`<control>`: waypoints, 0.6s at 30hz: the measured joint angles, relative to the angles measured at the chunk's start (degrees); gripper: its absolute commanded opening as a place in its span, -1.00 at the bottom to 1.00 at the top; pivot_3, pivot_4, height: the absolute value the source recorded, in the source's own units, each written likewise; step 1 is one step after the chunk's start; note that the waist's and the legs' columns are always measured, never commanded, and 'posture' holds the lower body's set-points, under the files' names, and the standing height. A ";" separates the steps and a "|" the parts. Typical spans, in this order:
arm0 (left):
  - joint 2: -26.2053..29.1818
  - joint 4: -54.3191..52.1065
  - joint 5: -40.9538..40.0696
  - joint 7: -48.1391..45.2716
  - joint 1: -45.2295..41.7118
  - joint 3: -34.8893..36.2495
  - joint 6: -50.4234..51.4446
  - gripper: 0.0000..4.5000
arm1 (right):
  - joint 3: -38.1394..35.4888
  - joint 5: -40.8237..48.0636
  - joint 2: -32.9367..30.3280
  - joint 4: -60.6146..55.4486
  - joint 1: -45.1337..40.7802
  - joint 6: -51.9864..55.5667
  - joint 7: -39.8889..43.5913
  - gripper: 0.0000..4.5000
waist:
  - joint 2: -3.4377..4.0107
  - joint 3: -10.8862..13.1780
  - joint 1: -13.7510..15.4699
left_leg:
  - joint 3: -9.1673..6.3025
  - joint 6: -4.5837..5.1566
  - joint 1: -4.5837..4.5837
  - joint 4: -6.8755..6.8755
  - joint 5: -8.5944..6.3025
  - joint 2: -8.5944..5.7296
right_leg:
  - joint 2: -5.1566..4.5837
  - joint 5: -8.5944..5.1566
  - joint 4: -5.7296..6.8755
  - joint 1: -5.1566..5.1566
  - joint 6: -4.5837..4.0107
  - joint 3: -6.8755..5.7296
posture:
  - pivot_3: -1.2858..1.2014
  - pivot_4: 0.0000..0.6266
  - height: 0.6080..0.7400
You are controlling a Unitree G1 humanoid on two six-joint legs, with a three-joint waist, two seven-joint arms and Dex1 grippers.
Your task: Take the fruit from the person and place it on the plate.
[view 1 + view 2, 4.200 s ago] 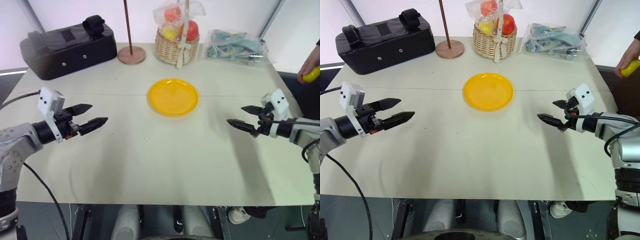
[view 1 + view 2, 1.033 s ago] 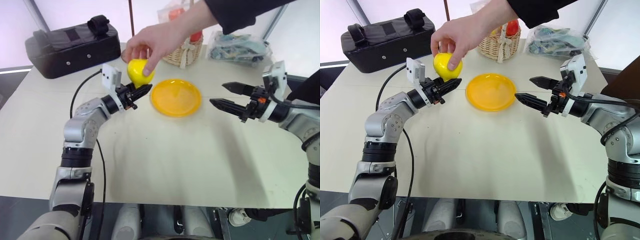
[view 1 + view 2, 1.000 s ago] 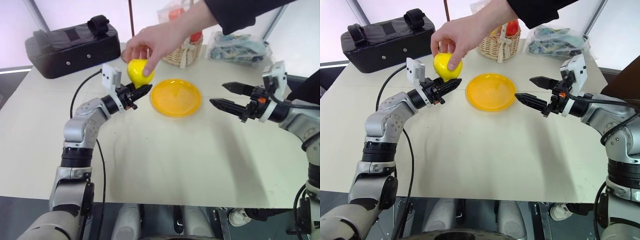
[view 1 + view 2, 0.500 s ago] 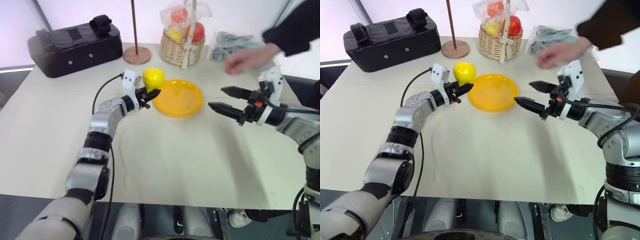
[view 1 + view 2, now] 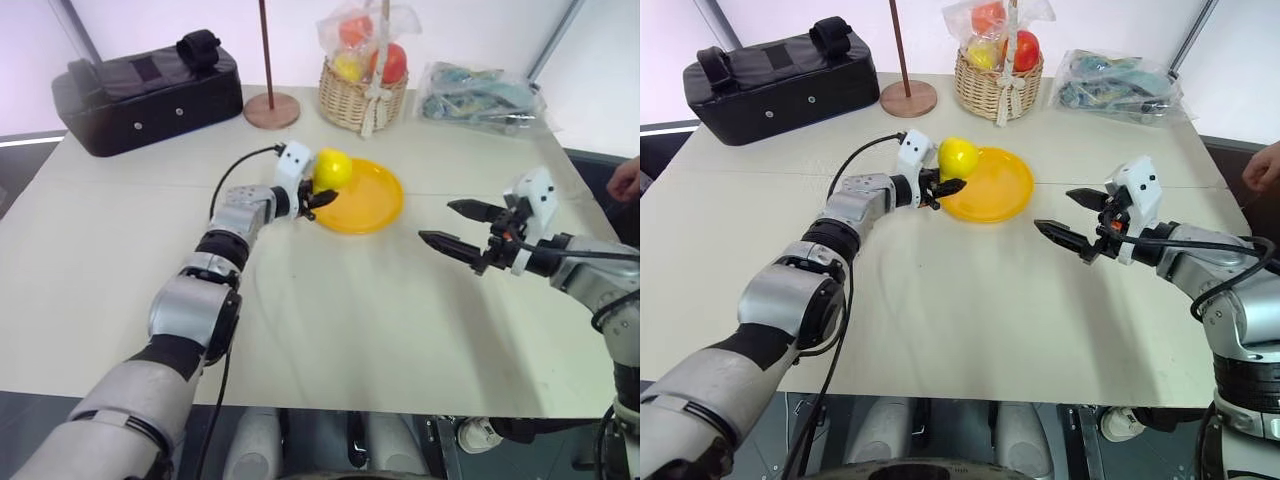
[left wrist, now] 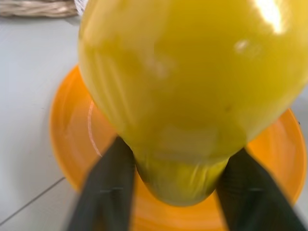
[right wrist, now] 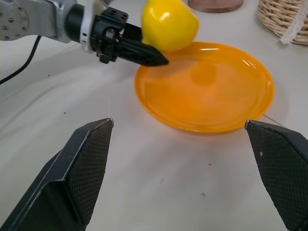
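The yellow pear-shaped fruit hangs over the left rim of the yellow-orange plate. My left gripper reaches in from the left. In the left wrist view its two black fingers press against the narrow end of the fruit from either side, with the plate behind it. My right gripper hovers open over the table to the right of the plate, empty. The person's hand is at the far right edge, away from the fruit.
At the back stand a wicker basket of wrapped fruits, a round wooden pole base, a black bag at the left and a plastic packet at the right. Bare tabletop lies in front of the plate.
My left gripper has carried the fruit rightward and down from the person's hand to the plate's left rim. The person's hand has withdrawn to the far right. My right gripper has risen a little.
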 measured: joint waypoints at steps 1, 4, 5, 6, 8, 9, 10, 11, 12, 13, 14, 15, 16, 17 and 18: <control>-0.08 0.46 0.10 0.11 -0.31 0.08 -0.26 0.89 | 0.00 -0.02 0.11 -0.08 0.06 0.00 -0.23 1.00 | 0.00 0.00 0.00 | 0.00 0.00 0.00 0.00 0.00 0.00 | 0.00 0.00 0.00 0.00 0.00 0.00 | 0.03 -0.52 1.00; -0.22 1.23 0.28 0.51 -1.40 1.06 -1.18 0.97 | 0.00 -0.05 0.52 -0.16 0.24 0.00 -0.64 1.00 | 0.00 0.00 0.00 | 0.00 0.00 0.00 0.00 0.00 0.00 | 0.00 0.00 0.00 0.00 0.00 0.00 | 0.03 -0.52 1.00; -0.22 1.24 0.42 0.58 -1.62 1.16 -1.51 0.97 | 0.00 -0.04 0.52 -0.16 0.24 0.00 -0.67 1.00 | 0.00 0.00 0.00 | 0.00 0.00 0.00 0.00 0.00 0.00 | 0.00 0.00 0.00 0.00 0.00 0.00 | 0.03 -0.52 1.00; -0.23 1.24 0.59 0.65 -1.69 1.18 -1.80 0.97 | 0.00 -0.05 0.52 -0.17 0.23 0.00 -0.68 1.00 | 0.00 0.00 0.00 | 0.00 0.00 0.00 0.00 0.00 0.00 | 0.00 0.00 0.00 0.00 0.00 0.00 | 0.03 -0.52 1.00; -0.23 1.31 1.20 0.92 -1.69 1.18 -2.64 0.97 | 0.00 -0.07 0.52 -0.17 0.23 0.00 -0.68 1.00 | 0.00 0.00 0.00 | 0.00 0.00 0.00 0.00 0.00 0.00 | 0.00 0.00 0.00 0.00 0.00 0.00 | 0.03 -0.52 1.00; -0.22 1.31 1.26 1.04 -1.69 1.27 -2.78 0.97 | 0.00 -0.08 0.52 -0.17 0.23 0.00 -0.68 1.00 | 0.00 0.00 0.00 | 0.00 0.00 0.00 0.00 0.00 0.00 | 0.00 0.00 0.00 0.00 0.00 0.00 | 0.03 -0.52 1.00; -0.16 1.29 1.15 1.05 -1.69 1.76 -2.86 0.97 | 0.01 -0.10 0.52 -0.17 0.21 -0.01 -0.67 1.00 | 0.00 0.00 -0.01 | 0.00 0.00 0.00 0.00 0.00 0.00 | 0.00 0.00 0.00 0.00 0.00 0.00 | 0.03 -0.52 1.00; 0.07 1.17 0.93 0.93 -1.69 2.43 -2.88 0.97 | 0.01 -0.11 0.52 -0.17 0.18 -0.02 -0.65 1.00 | 0.00 0.00 -0.01 | 0.00 0.00 0.00 0.00 0.00 0.00 | 0.00 0.00 0.01 -0.01 0.00 0.00 | 0.03 -0.52 1.00; 0.36 0.85 0.50 0.73 -1.69 3.25 -2.87 0.97 | 0.02 -0.12 0.52 -0.17 0.14 -0.03 -0.64 1.00 | 0.00 0.00 -0.05 | -0.01 0.00 0.00 0.00 0.00 0.00 | 0.00 0.00 0.01 -0.01 0.00 0.00 | 0.03 -0.52 1.00; 0.90 0.03 -0.17 0.32 -1.68 4.01 -2.77 0.97 | 0.08 -0.14 0.53 -0.14 -0.01 -0.04 -0.64 1.00 | 0.00 0.00 -0.13 | -0.01 0.00 0.00 0.00 0.00 0.01 | 0.00 0.00 0.01 -0.02 0.00 0.00 | 0.03 -0.52 1.00; 1.78 -1.42 -0.87 -0.12 -1.69 4.76 -2.61 0.97 | 0.16 -0.16 0.55 -0.12 -0.33 -0.04 -0.63 1.00 | 0.00 0.00 -0.20 | -0.01 0.00 0.00 -0.01 0.00 0.02 | 0.01 0.00 0.02 -0.03 0.00 0.00 | 0.03 -0.52 1.00; 2.53 -2.97 -1.41 -0.58 -1.63 5.58 -2.32 0.97 | 0.23 -0.16 0.57 -0.05 -0.66 -0.09 -0.60 1.00 | 0.00 0.00 -0.23 | -0.01 0.00 0.00 -0.01 0.00 0.03 | 0.02 0.00 0.03 -0.03 0.00 0.00 | 0.03 -0.52 1.00; 3.32 -4.79 -2.02 -1.04 -1.49 6.09 -1.94 0.97 | 0.34 -0.16 0.67 0.10 -1.06 -0.15 -0.58 1.00 | 0.00 0.00 -0.27 | -0.01 0.00 0.00 -0.02 0.00 0.03 | 0.03 0.00 0.02 -0.03 0.00 0.00 | 0.03 -0.52 1.00; 4.47 -8.08 -2.74 -1.49 -0.72 6.44 -0.78 0.97 | 0.62 -0.16 1.03 0.37 -1.83 -0.21 -0.56 1.00 | 0.00 0.00 -0.33 | -0.01 0.00 0.01 -0.02 0.00 0.03 | 0.02 0.00 0.02 -0.02 0.00 0.01 | 0.03 -0.52 1.00; 6.14 -13.72 -3.87 -2.31 1.60 6.84 1.12 0.97 | 0.97 -0.15 1.81 0.63 -2.96 -0.35 -0.53 1.00 | 0.01 -0.01 -0.70 | 0.01 0.00 0.04 -0.04 0.00 0.05 | 0.02 0.00 0.02 -0.02 0.00 0.04 | 0.03 -0.52 1.00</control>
